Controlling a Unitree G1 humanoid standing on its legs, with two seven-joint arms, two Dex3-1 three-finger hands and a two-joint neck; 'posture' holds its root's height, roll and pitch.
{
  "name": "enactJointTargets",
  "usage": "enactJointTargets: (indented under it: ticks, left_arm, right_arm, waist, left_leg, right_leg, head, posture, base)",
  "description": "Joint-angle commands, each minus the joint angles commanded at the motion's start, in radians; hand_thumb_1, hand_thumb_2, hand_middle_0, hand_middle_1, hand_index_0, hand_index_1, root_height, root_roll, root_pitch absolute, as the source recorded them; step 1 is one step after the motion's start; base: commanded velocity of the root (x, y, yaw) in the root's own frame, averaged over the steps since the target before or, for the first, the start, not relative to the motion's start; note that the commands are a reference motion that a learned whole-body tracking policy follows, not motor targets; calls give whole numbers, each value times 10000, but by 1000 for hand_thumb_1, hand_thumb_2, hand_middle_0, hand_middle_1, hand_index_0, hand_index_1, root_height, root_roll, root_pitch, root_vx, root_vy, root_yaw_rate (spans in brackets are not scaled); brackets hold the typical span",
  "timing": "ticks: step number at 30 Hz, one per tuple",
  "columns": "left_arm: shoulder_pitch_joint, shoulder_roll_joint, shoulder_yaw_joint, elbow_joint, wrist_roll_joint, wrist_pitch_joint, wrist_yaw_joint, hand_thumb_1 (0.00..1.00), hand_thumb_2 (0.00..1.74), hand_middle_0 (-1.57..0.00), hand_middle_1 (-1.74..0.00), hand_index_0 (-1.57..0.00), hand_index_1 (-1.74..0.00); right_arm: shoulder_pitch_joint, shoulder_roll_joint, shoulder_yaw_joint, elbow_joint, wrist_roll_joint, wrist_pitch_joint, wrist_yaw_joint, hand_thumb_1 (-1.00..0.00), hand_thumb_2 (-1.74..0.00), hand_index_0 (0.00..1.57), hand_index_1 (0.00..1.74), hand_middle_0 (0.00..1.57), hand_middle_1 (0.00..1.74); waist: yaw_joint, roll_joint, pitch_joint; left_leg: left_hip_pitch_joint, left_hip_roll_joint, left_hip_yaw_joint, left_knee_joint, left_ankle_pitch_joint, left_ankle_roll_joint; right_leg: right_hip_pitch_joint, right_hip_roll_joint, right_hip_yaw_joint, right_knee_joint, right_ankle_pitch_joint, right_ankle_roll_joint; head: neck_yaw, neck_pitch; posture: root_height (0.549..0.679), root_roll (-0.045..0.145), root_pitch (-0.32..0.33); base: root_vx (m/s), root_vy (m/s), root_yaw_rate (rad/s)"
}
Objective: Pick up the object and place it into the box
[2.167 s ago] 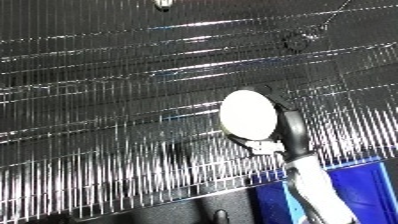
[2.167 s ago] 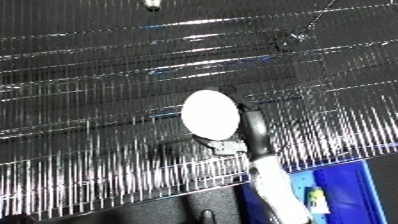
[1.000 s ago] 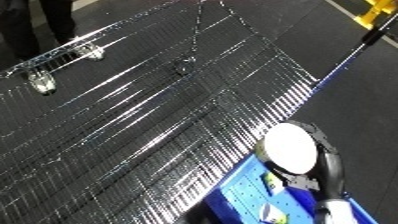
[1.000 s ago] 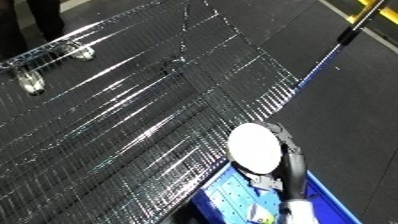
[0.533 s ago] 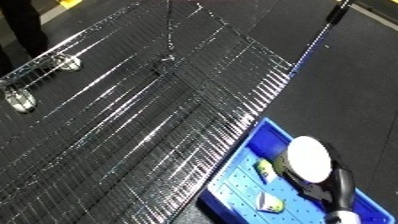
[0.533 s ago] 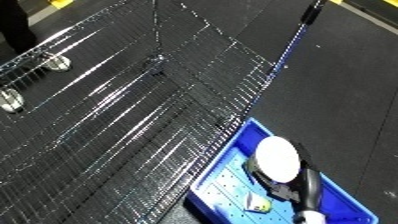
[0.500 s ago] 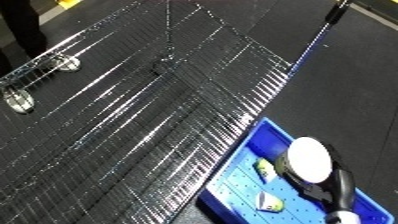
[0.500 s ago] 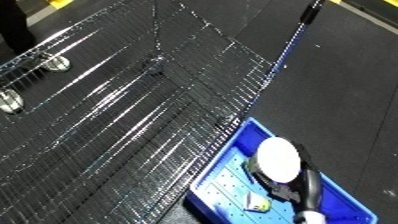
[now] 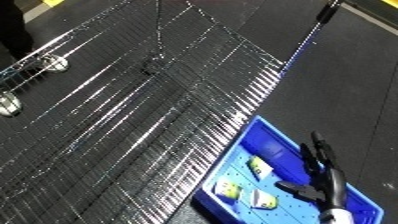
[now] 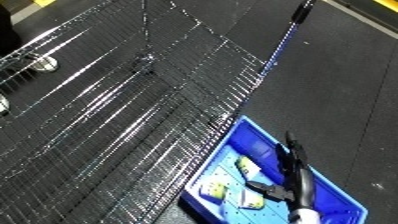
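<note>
My R hand (image 9: 327, 182) is at lower right of the frame, over the blue bin (image 9: 275, 142). It's open: fingers (image 9: 315, 145) straight and pointing toward the top of the frame, thumb out to the left, nothing gripped. A bit of white forearm (image 10: 306, 216) shows at the bottom edge. L hand isn't in either view.

As for the object, the bin holds three small pieces, all pale yellow-green w/ white patches, roughly blocky. One (image 9: 259, 167) lies mid-bin, just left of my hand. One (image 9: 228, 189) is near the bin's lower-left wall. One (image 9: 264, 200) is by the bottom rim, below my thumb. They're too blurred to tell which is the object, or what they are. All three sit on the bin floor, apart from each other, and none clearly touches my hand.

The bin sits on dark floor (image 9: 355, 90), its left wall right beside the edge of a big wire-mesh surface (image 9: 133, 125) that fills the left and centre.

Diffs btw views: the left eye view shows both of a person's light shoes at the left, upper one (image 9: 53, 62) and lower one (image 9: 7, 102), whereas the right eye view cuts the lower one at its left edge. The right eye view gives the bin's far right corner (image 10: 360, 205) w/ floor beyond it.
</note>
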State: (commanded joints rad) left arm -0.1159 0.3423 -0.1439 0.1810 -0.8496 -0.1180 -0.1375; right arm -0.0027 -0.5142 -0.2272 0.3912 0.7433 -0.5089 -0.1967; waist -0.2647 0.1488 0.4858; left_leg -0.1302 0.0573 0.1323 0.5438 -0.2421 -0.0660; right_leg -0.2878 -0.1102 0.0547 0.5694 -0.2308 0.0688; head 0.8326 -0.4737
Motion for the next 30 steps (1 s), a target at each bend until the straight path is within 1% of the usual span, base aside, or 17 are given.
enactJointTargets:
  ticks: [3,5,10,13,18,22,26,30]
  left_arm:
    - [64,11,-16,-73,-54,54,29,1000,1740,-1570,-1740,-1570,-1740]
    - [113,-2,-38,-133,-78,71,80,1000,1740,-1570,-1740,-1570,-1740]
    - [182,-35,-56,-343,-59,118,301,1000,1740,-1570,-1740,-1570,-1740]
    - [163,-47,-55,-340,-24,121,354,1000,1740,-1570,-1740,-1570,-1740]
    - [155,-33,10,-353,118,226,361,1000,1740,-1570,-1740,-1570,-1740]
    - [174,10,100,-419,231,352,392,1000,1740,-1570,-1740,-1570,-1740]
    - [144,50,221,-394,338,523,409,1000,1740,-1570,-1740,-1570,-1740]
    - [145,88,383,-349,464,692,349,1000,1740,-1570,-1740,-1570,-1740]
  right_arm:
    - [43,41,85,-227,-394,67,103,0,0,0,0,0,0]
    - [53,64,226,-529,-789,122,173,0,0,0,0,0,0]
    - [-19,265,825,-1871,-1903,514,342,0,0,0,0,0,0]
    - [-135,346,1129,-2461,-2314,771,539,0,0,0,0,0,0]
    - [-455,438,1493,-3106,-2736,1179,780,0,0,0,0,0,0]
    - [-673,552,1696,-3364,-2900,1352,844,0,0,0,0,0,0]
    - [-846,705,1886,-3527,-3013,1535,895,0,0,0,0,0,0]
    - [-939,878,2015,-3639,-3144,1735,972,0,0,0,0,0,0]
  waist:
    - [65,-40,1]
    - [113,-91,7]
    - [277,-323,59]
    - [431,-465,77]
    - [781,-703,83]
    - [1057,-868,80]
    - [1325,-1029,26]
    - [1554,-1187,-6]
  left_leg:
    - [-20,-10,-42,35,-4,-4]
    - [-32,-26,-71,36,-26,11]
    - [-110,-62,-185,-8,-25,80]
    - [-174,-72,-272,-13,-15,100]
    - [-279,-79,-452,-36,43,98]
    - [-362,-68,-578,16,79,80]
    - [-428,-55,-696,79,106,80]
    - [-480,-33,-804,151,112,88]
  right_leg:
    - [53,-16,-22,-1,-4,-5]
    - [66,-16,-30,10,-10,-10]
    - [51,51,-36,54,-16,-34]
    - [60,80,-77,77,-27,-50]
    - [160,103,-232,26,-4,-83]
    - [289,112,-370,-31,23,-123]
    - [448,126,-500,-35,23,-159]
    - [561,141,-622,28,26,-177]
  head:
    - [-367,-179]
    - [-699,-280]
    - [-1702,-502]
    - [-2115,-569]
    - [-2909,-664]
    - [-3474,-828]
    - [-3930,-1058]
    - [-4421,-1296]
  posture:
    - [662,99,-47]
    - [662,99,-48]
    - [662,97,-50]
    - [661,95,-51]
    - [662,88,-53]
    - [663,83,-57]
    - [663,77,-65]
    - [663,71,-74]
  base:
    - [33,2,52]
    - [26,9,48]
    - [9,-8,65]
    - [-1,-36,86]
    - [-1,-61,128]
    - [7,-67,135]
    - [36,-66,134]
    - [48,-60,132]
